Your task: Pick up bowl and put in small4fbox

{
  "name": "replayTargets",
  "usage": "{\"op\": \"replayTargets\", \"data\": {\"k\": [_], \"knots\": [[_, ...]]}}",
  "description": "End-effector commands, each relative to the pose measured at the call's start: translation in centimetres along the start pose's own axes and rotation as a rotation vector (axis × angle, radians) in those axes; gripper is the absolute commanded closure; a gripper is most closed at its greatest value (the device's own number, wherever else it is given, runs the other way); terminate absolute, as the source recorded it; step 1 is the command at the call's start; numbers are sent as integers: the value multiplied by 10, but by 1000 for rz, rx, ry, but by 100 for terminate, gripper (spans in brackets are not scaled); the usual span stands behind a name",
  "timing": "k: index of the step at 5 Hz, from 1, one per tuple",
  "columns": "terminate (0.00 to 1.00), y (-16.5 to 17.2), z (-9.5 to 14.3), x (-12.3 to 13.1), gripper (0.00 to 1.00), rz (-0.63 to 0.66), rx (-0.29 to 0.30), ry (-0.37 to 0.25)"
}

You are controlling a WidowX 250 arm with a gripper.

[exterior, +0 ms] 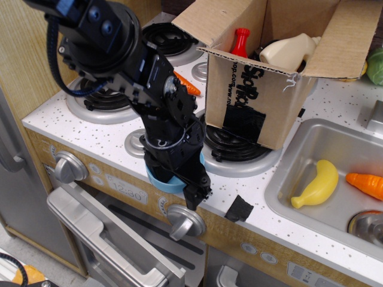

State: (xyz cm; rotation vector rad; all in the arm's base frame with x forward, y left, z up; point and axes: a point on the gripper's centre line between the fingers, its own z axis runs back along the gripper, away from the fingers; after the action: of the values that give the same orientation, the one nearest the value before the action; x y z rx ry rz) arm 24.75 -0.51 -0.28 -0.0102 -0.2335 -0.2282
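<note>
Bowl [170, 181] sits at the worktop's front edge, mostly hidden beneath the gripper [179, 170]; jaw opening and grip cannot be determined; a stove burner lies right of it; small4fbox [263, 98] stands open toward the rear edge.

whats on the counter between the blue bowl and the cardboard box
In the single camera view, a stove burner with a black coil lies between the bowl and the small4fbox. The gripper covers most of the bowl.
</note>
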Motion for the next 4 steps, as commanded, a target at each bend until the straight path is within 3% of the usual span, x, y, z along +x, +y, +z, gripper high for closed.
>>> {"op": "replayTargets", "data": {"k": [1, 2, 3, 4], "knots": [[0, -5, -1, 6, 100, -19, 30, 1], [0, -7, 4, 7, 100, -3, 75, 12], [0, 2, 30, 6, 100, 12, 162, 63], [0, 19, 61, 6, 100, -7, 206, 93]]}}
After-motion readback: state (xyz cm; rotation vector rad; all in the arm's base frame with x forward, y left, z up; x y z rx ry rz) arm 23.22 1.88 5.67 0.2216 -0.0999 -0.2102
